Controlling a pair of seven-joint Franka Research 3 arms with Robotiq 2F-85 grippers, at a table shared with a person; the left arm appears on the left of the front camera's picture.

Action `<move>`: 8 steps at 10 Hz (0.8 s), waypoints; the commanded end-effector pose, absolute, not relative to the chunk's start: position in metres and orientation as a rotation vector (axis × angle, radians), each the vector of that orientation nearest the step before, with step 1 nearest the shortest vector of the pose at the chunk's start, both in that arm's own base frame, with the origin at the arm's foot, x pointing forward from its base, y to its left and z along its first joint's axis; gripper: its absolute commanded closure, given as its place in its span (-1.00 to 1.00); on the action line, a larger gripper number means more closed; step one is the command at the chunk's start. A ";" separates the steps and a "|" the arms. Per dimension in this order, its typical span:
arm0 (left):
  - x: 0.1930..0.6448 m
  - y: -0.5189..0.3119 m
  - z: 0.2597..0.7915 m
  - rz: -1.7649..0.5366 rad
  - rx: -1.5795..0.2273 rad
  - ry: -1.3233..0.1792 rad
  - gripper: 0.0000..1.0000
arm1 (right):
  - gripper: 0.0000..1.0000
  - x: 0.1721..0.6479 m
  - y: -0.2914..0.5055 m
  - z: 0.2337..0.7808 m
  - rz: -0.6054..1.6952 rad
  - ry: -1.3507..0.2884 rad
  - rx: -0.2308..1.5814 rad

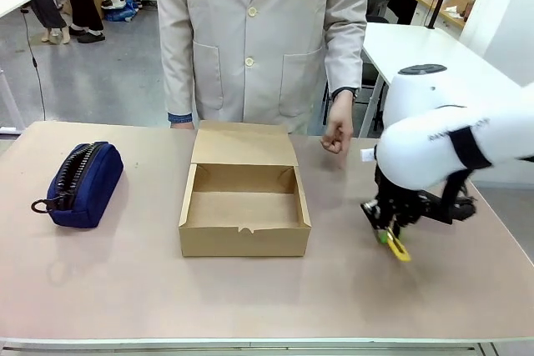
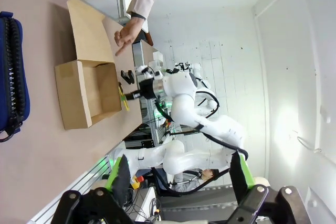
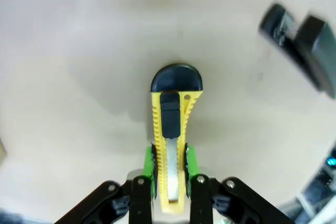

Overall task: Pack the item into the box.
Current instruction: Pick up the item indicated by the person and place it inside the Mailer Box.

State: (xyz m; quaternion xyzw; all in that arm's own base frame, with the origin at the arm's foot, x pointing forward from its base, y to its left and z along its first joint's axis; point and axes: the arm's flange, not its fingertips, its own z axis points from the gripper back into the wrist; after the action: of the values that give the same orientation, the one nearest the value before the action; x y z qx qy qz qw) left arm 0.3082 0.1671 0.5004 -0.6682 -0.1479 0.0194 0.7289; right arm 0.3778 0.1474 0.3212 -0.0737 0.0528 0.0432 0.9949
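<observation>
The yellow utility knife [image 3: 170,124] with its black tip and slider is pinched near its yellow end by my right gripper [image 3: 170,171], which is shut on it. In the front view the knife [image 1: 398,248] is held roughly level just over the table, a hand's width right of the box [image 1: 244,227]. The brown cardboard box stands open in the middle, its flap lid folded back toward the person. My left gripper [image 2: 178,174] is held high and open with nothing between its fingers; it looks from afar at the box [image 2: 73,93] and the knife [image 2: 124,98].
A navy zipped pouch [image 1: 82,183] lies at the table's left. A black stapler [image 3: 302,38] lies close beside the knife. The person stands behind the box, one fist [image 1: 335,135] resting near the box's back right corner.
</observation>
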 end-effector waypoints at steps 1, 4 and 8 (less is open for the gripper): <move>0.306 0.168 0.500 0.017 -1.479 -0.333 -1.00 | 0.80 0.325 0.141 0.349 0.414 -0.010 -0.132; 0.306 0.168 0.500 0.017 -1.479 -0.333 -1.00 | 0.80 0.310 0.128 0.356 1.099 -0.080 0.146; 0.306 0.168 0.500 0.017 -1.479 -0.333 -1.00 | 0.80 0.345 0.167 0.381 0.695 -0.080 -0.101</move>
State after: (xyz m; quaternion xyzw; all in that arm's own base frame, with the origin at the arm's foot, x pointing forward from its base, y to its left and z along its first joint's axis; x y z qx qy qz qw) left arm 0.3081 0.1672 0.5002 -0.6685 -0.1478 0.0193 0.7287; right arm 0.3485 0.1635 0.3832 -0.0292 -0.0467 0.3680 0.9282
